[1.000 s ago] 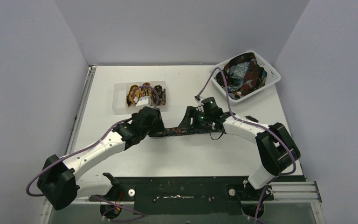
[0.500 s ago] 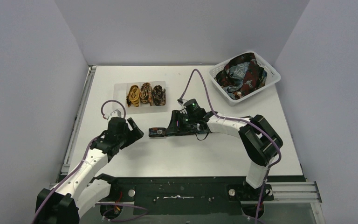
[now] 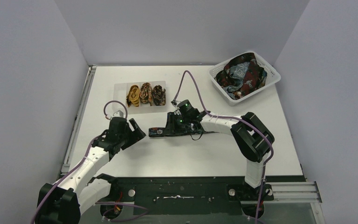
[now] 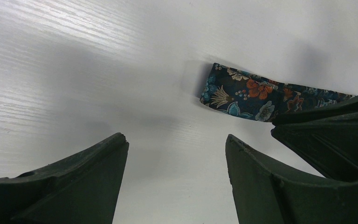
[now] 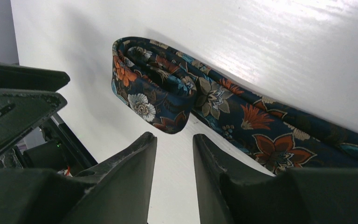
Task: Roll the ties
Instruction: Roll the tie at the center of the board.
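Note:
A dark navy floral tie [image 3: 155, 132] lies flat across the middle of the table, its left end folded over into a small loop [image 5: 151, 91]. My right gripper [image 3: 168, 127] sits low over that end. Its jaws stand narrowly apart [image 5: 173, 137] with bare table between them, and the loop lies just ahead of the tips. My left gripper [image 3: 139, 133] hovers open left of the tie's end [image 4: 242, 92], with nothing between its fingers [image 4: 175, 140]. In the left wrist view the right gripper's fingers [image 4: 326, 126] cover the rest of the strip.
Three rolled ties [image 3: 145, 94] sit side by side in a clear tray [image 3: 121, 108] at the back left. A white lattice basket [image 3: 258, 92] at the back right holds several loose ties [image 3: 242, 74]. A purple cable [image 3: 191, 88] arches above the right wrist.
The left arm has drawn back from the tray and tie end toward the near left. The right gripper has slid left along the tie to its folded end, and its jaws have narrowed.

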You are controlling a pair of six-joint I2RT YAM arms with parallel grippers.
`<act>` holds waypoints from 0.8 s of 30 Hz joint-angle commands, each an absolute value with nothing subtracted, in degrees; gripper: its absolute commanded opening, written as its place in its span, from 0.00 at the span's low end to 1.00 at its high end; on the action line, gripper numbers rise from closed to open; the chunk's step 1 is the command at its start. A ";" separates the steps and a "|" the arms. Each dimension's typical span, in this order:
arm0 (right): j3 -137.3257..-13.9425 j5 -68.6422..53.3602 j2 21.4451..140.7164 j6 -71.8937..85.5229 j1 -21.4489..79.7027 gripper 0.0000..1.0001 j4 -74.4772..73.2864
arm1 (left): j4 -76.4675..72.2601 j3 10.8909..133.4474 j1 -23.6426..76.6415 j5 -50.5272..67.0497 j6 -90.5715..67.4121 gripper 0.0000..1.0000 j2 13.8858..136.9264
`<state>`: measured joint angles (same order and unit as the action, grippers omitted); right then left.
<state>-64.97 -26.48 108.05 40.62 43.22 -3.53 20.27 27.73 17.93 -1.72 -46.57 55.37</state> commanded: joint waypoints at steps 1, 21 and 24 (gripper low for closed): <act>-67.71 -25.79 109.08 38.91 43.42 0.31 -3.07 | 17.36 26.93 17.27 -0.06 -47.30 0.74 55.02; -68.70 -30.41 107.21 36.92 42.76 0.33 -2.80 | 13.37 27.10 17.06 3.59 -47.73 0.74 59.13; -68.67 -30.00 105.91 36.64 42.80 0.42 -3.17 | 13.43 27.18 17.05 3.51 -47.77 0.74 59.45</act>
